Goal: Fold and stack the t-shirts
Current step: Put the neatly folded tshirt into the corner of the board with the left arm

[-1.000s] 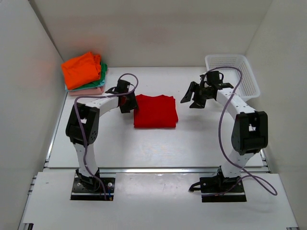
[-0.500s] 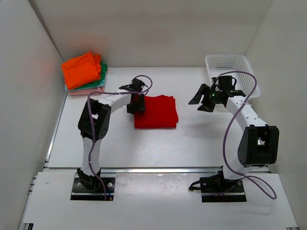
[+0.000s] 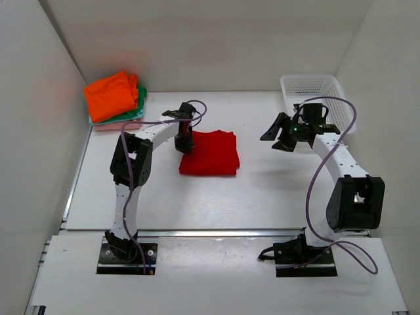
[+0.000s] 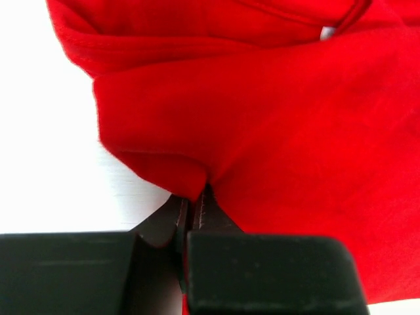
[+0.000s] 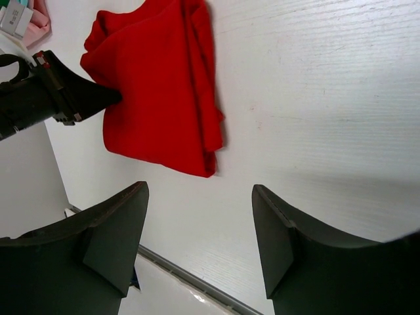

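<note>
Two claws work over the middle of the table (image 3: 262,197). The left claw (image 4: 193,203) is pinched shut on the left edge of the folded red t-shirt (image 3: 211,156). A pucker of cloth is caught between its tips, probably so the bundle can be lifted or dragged in one piece. The right claw (image 3: 277,139) hangs spread wide over bare table to the shirt's right, holding nothing and out of the way. Farther back, in the left corner, the orange t-shirt (image 3: 110,95) tops a pile of green (image 3: 141,98) and pale pink (image 3: 125,125) ones, the likely destination. The white mesh basket (image 3: 341,118) sits at the far right.
</note>
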Robot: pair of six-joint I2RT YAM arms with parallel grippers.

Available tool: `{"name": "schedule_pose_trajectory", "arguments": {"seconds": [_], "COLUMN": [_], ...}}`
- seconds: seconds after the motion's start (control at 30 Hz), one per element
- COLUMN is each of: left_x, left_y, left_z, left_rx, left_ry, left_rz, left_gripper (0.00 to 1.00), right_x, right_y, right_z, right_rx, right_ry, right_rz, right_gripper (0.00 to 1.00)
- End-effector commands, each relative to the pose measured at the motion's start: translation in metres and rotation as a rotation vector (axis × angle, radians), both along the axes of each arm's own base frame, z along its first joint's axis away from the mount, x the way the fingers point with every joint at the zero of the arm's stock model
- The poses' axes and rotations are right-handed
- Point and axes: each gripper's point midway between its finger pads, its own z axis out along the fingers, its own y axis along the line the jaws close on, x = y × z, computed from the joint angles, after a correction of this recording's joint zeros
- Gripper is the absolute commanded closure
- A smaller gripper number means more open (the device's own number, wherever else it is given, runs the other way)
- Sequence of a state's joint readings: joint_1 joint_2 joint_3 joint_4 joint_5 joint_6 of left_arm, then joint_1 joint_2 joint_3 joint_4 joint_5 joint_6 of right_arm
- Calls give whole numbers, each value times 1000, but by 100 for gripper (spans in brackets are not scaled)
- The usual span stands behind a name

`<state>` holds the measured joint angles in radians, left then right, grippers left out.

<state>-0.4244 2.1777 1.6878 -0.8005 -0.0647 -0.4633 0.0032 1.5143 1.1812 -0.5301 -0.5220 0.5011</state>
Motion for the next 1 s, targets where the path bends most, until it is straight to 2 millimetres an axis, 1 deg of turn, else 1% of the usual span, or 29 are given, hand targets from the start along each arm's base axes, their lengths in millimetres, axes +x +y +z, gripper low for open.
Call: {"name": "schedule_pose_trajectory", "arguments": {"seconds": [0.0, 0.03, 0.07, 0.13, 0.17, 0.2, 0.23, 0.27, 0.33, 0.37, 0.4, 0.43, 0.47, 0.5, 0.53, 0.57, 0.6, 0.67, 0.7, 0.73, 0.77, 0.8, 0.83, 0.9, 0.97], "left_x": [4, 18, 26, 51, 55, 66, 79, 83, 101, 105, 113, 119, 125, 131, 140, 147, 154, 171, 175, 182, 188, 194, 198, 206, 208], "left_y": [48, 58, 62, 79, 81, 90, 94, 99, 115, 115, 121, 127, 133, 134, 136, 134, 133, 134, 136, 136, 138, 140, 143, 152, 163], "left_z": [6, 26, 42, 78, 81, 93, 111, 115, 142, 142, 150, 164, 163, 168, 180, 187, 189, 212, 213, 224, 233, 241, 248, 268, 284], "left_rx": [75, 96, 99, 128, 142, 167, 190, 219, 264, 274, 298, 321, 348, 349, 345, 351, 359, 350, 356, 354, 355, 359, 365, 371, 365], "left_ry": [25, -35, -79, -175, -185, -217, -270, -280, -359, -364, -391, -428, -434, -449, -490, -520, -533, -619, -632, -671, -708, -744, -766, -833, -869], "left_rz": [39, 55, 52, 76, 72, 66, 78, 65, 103, 95, 99, 114, 118, 115, 127, 118, 101, 112, 110, 103, 117, 119, 118, 143, 169], "left_gripper": [100, 100, 100, 100, 100, 100, 100, 100, 100, 100, 100, 100, 100, 100, 100, 100, 100, 100, 100, 100, 100, 100, 100, 100, 100], "right_x": [1, -1, 0, -2, -3, -3, -3, -3, -3, -5, -6, -6, -7, -8, -8, -10, -9, -11, -10, -10, -11, -9, -9, -10, -11], "right_y": [-7, -7, -7, -6, -7, -4, -2, 0, 4, 5, 7, 8, 9, 18, 20, 23, 24, 31, 35, 38, 39, 42, 44, 49, 48], "right_z": [22, 21, 22, 24, 23, 26, 25, 29, 30, 29, 32, 34, 36, 35, 35, 36, 38, 38, 39, 40, 36, 39, 38, 35, 33], "right_rx": [25, 18, 22, 27, 25, 30, 40, 40, 38, 41, 52, 59, 67, 77, 83, 92, 103, 127, 136, 148, 157, 170, 178, 190, 179], "right_ry": [-75, -73, -78, -77, -78, -80, -69, -78, -81, -75, -79, -78, -81, -80, -81, -86, -90, -84, -97, -104, -92, -105, -101, -92, -76], "right_rz": [-10, -9, -6, -5, -4, 4, 12, 20, 40, 41, 49, 46, 51, 73, 77, 84, 84, 88, 104, 106, 101, 111, 115, 128, 125], "right_gripper": [38, 39, 39, 39, 39, 39, 39, 39, 39, 39, 39, 39, 39, 39, 39, 39, 39, 39, 39, 40, 39, 39, 40, 40, 40]}}
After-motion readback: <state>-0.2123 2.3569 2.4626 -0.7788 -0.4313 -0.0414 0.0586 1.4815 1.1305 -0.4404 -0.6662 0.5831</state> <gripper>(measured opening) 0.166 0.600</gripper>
